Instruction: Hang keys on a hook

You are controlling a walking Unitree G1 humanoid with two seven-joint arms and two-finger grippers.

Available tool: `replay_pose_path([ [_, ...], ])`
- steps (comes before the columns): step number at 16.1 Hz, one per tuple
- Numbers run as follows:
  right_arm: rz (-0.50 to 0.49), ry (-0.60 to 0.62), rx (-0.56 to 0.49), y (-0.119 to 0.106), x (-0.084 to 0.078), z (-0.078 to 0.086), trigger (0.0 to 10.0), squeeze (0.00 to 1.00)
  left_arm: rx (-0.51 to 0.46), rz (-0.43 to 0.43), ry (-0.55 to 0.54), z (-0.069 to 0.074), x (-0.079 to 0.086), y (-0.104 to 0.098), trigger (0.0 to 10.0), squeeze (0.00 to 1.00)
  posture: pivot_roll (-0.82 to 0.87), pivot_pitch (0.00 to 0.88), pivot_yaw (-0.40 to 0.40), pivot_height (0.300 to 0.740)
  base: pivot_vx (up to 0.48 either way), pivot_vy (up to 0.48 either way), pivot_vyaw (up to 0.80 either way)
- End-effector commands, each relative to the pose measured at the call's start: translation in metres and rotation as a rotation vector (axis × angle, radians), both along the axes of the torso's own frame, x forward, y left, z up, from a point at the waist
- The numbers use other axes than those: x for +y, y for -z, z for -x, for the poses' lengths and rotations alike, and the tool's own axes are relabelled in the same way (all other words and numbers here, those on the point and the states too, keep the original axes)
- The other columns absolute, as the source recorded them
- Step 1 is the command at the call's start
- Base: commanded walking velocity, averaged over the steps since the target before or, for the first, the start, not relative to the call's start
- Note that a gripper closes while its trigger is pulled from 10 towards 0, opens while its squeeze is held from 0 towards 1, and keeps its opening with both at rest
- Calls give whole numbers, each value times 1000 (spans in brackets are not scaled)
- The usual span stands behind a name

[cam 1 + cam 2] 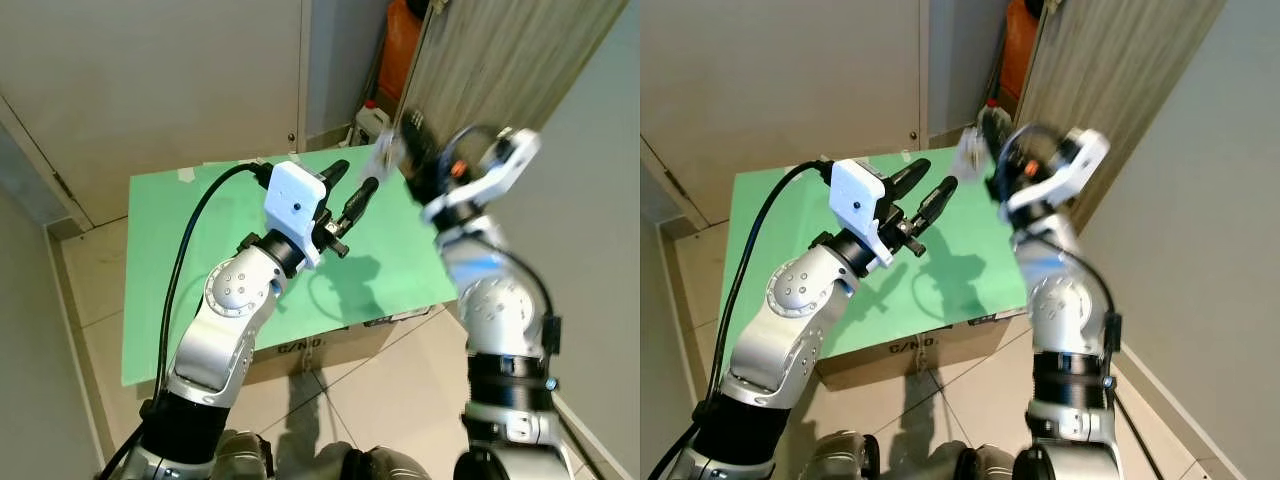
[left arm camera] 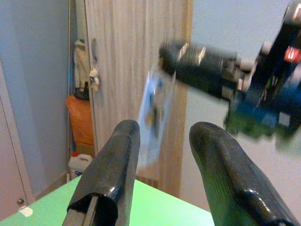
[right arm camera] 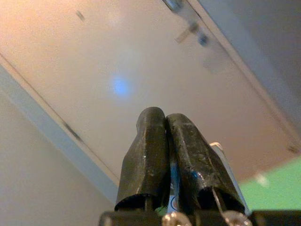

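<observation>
- Tiled floor (image 1: 400, 385) under us; a wood-grain door panel (image 1: 500, 70) stands ahead right, pale cabinet doors (image 1: 160, 80) ahead left.
- Green sheet (image 1: 200, 290) covers a cardboard box (image 1: 320, 352) sitting on the floor; it serves as a low worktop.
- Our left arm (image 1: 225, 320) reaches forward over the green sheet, black cable looped along it, white camera block at the wrist.
- Our right arm (image 1: 500, 320) is raised beside the wood-grain panel, forearm upright, wrist bent toward the left gripper.
- Orange object (image 2: 81, 120) and a white jug with a red cap (image 2: 81, 165) stand in the gap behind the box, by the panel's edge.
- Left gripper (image 1: 350, 190): jaws open, nothing between them, pointed at the right gripper's load.
- Right gripper (image 1: 985, 160): jaws closed, pinching a pale flat tag (image 2: 153, 117). The right wrist view shows a thin pale piece and a bit of wire ring clamped between the fingers (image 3: 188, 160).
- That tag hangs in the air above the far right corner of the green sheet, just beyond the left fingertips (image 2: 124, 136), not touching them. Heavy motion blur; we can't make out individual keys.
</observation>
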State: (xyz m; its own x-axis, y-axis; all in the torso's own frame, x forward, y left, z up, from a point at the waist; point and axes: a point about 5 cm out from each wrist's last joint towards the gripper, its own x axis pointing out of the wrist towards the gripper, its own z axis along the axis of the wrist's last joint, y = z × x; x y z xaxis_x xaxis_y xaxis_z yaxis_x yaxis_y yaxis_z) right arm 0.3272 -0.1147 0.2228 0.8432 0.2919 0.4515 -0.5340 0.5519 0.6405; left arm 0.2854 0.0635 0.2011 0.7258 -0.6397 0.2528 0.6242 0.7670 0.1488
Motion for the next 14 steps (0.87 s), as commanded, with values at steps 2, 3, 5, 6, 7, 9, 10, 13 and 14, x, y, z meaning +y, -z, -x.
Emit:
replay_pose_path([
  [2, -38, -21, -66, -15, -5, 3, 10000, 0, -57, -23, 8, 0, -2, -12, 10000, 0, 95, 120, -56, 740, 0, 0, 0],
  [3, -36, -23, -71, -16, -6, 3, 10000, 0, -79, -30, -2, -2, -1, -16, 10000, 0, 95, 120, -56, 740, 0, 0, 0],
  [5, -36, -32, -82, -18, -7, 4, 10000, 0, -166, -31, -42, -10, 3, -41, 10000, 0, 95, 120, -56, 740, 0, 0, 0],
  [6, -35, -35, -83, -19, -7, 4, 10000, 0, -181, -30, -45, -11, 3, -45, 10000, 0, 95, 118, -59, 740, 0, 0, 0],
  [7, -33, -47, -87, -19, -6, 4, 10000, 0, -207, -40, -25, -15, 2, -53, 10000, 0, 94, 116, -61, 740, 0, 0, 0],
  [9, -32, -65, -95, -21, -4, 5, 10000, 0, -193, -66, 24, -22, -1, -51, 10000, 0, 87, 115, -59, 740, 0, 0, 0],
  [10, -31, -69, -101, -22, -3, 6, 10000, 0, -175, -64, 76, -22, -4, -49, 10000, 0, 83, 114, -58, 740, 0, 0, 0],
  [13, -31, -75, -111, -24, -4, 7, 10000, 0, -134, -85, 171, -20, -2, -42, 10000, 0, 79, 112, -56, 740, 0, 0, 0],
  [14, -33, -80, -115, -25, -3, 7, 10000, 0, -123, -92, 169, -22, 2, -40, 10000, 0, 79, 111, -51, 740, 0, 0, 0],
])
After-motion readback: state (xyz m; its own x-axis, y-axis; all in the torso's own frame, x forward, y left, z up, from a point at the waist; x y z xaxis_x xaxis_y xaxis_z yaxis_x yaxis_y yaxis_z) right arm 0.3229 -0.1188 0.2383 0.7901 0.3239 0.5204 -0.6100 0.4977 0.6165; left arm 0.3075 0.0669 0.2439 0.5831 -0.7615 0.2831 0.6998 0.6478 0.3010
